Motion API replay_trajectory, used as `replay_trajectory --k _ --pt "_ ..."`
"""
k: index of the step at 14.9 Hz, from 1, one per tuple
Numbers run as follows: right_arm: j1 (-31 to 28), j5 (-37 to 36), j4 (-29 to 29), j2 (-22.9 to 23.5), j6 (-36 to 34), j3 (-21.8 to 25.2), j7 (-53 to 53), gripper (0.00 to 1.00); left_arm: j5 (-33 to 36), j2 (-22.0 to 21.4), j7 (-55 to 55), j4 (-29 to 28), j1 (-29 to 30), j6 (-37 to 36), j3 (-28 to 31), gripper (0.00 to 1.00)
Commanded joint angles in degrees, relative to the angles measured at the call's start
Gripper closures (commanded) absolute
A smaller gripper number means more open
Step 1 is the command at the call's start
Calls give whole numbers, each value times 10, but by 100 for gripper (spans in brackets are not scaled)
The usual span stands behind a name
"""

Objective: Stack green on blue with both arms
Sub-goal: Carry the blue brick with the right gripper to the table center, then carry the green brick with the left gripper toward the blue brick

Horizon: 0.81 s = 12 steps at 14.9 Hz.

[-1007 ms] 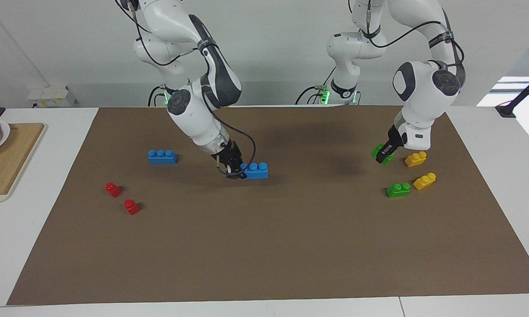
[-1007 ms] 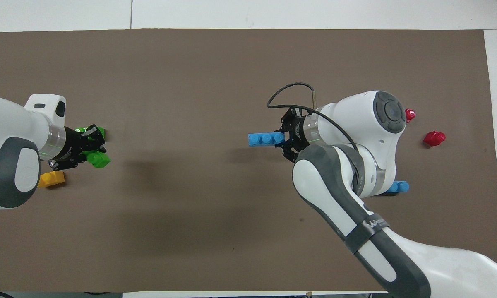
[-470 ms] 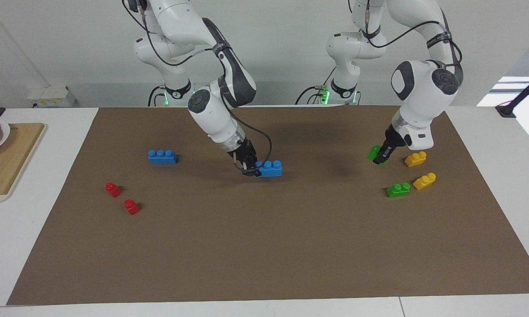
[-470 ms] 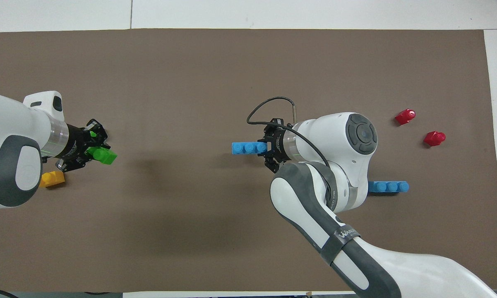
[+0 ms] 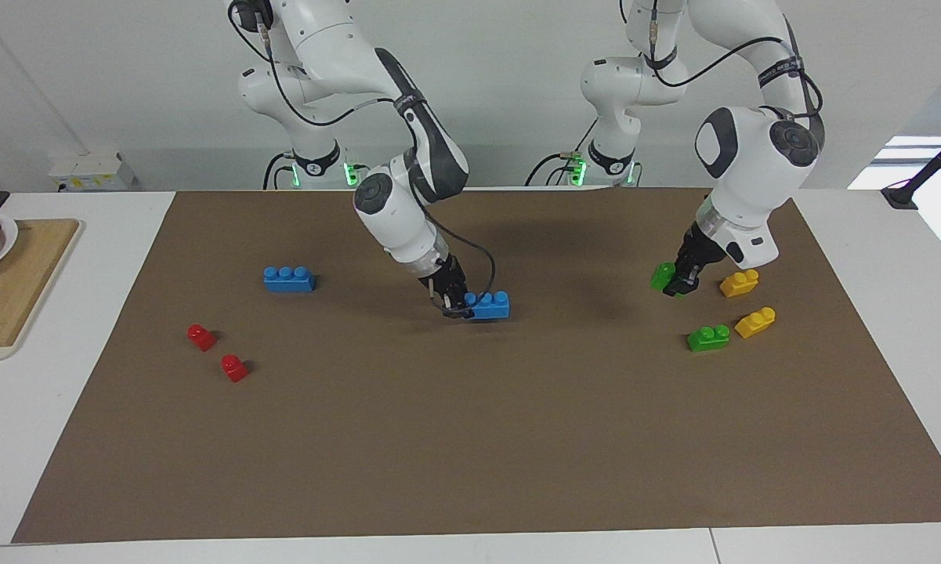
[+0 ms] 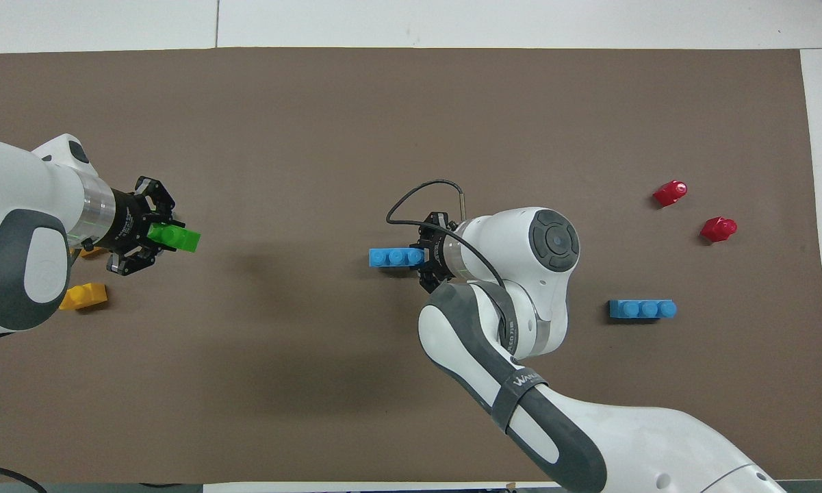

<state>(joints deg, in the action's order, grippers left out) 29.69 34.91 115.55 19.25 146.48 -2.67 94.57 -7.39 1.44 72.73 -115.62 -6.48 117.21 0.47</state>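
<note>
Toward the table's (image 5: 517, 439) middle, the right gripper (image 5: 461, 305) clamps the blue brick (image 5: 490, 305), studs up. Well apart, toward the left arm's end, the left gripper (image 5: 680, 280) grips the green brick (image 5: 663, 276).

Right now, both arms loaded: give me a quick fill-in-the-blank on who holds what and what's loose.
1. The right pincer grips one end of a ____ brick with three studs.
2. The left pincer holds a ____ brick.
3. The loose green brick lies beside a ____ brick.
4. The number of red bricks on the brown mat is ____.

Missing words: blue; green; yellow; two
</note>
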Motion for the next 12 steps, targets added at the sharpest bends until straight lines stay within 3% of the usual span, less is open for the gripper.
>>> replay_trajectory --k 1,6,12 --pt "1 17 7 3 14 0 -5 100 -7 21 89 31 -12 -5 6 100" --pt "1 17 22 3 29 0 -8 100 0 80 208 89 -60 -14 7 100" --pt "2 17 28 3 30 0 -13 100 4 84 401 98 -179 -14 6 100"
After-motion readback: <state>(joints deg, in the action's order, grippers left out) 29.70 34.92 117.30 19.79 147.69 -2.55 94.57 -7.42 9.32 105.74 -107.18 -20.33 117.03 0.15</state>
